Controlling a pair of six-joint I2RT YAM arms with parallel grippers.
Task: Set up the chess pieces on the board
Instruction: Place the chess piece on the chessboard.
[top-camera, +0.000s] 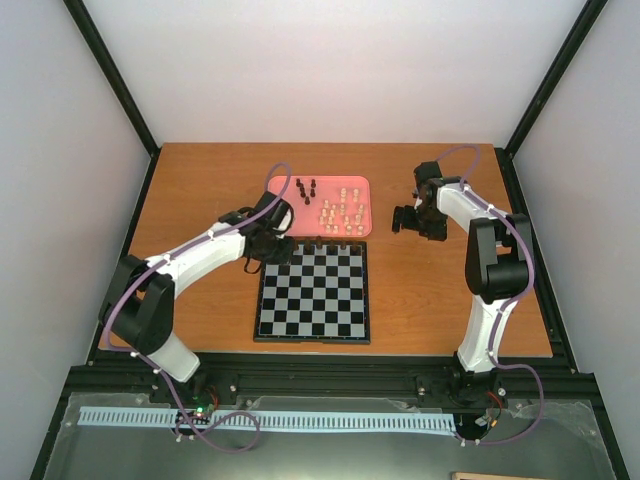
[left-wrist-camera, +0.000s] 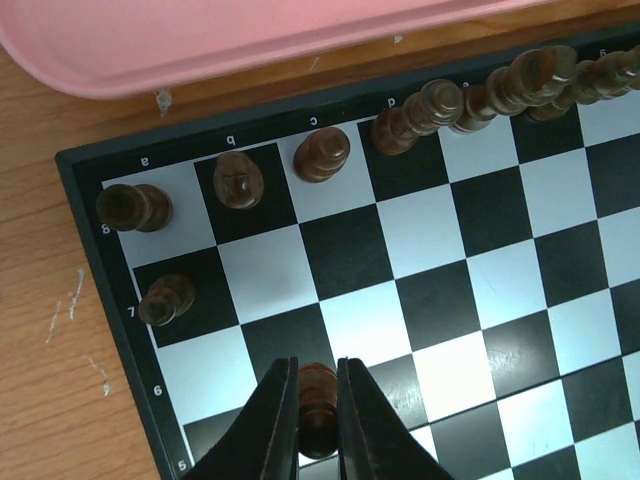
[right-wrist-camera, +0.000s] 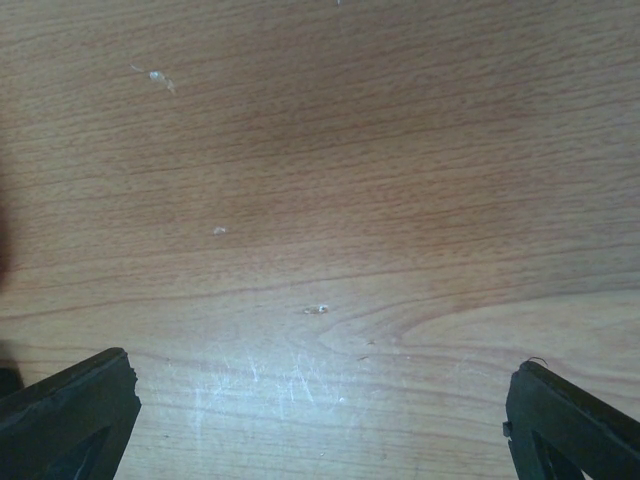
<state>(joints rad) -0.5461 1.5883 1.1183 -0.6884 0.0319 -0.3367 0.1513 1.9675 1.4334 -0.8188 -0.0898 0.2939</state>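
I'm reading a, b, c, 8, 7 along the board (left-wrist-camera: 430, 230) border; left pincer (left-wrist-camera: 318, 425) is gripping a dark chess piece (left-wrist-camera: 318, 392) above it (pink tray (left-wrist-camera: 250, 40) lying just beyond); right pincer (right-wrist-camera: 318, 400) is gaping over the worktop (right-wrist-camera: 320, 150).

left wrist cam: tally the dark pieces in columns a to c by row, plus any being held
dark brown chess pieces on row 8 of the black-and-white chequerboard: 3
dark brown chess piece on row 7: 1
gripped dark brown chess piece in the left fingers: 1
total: 5
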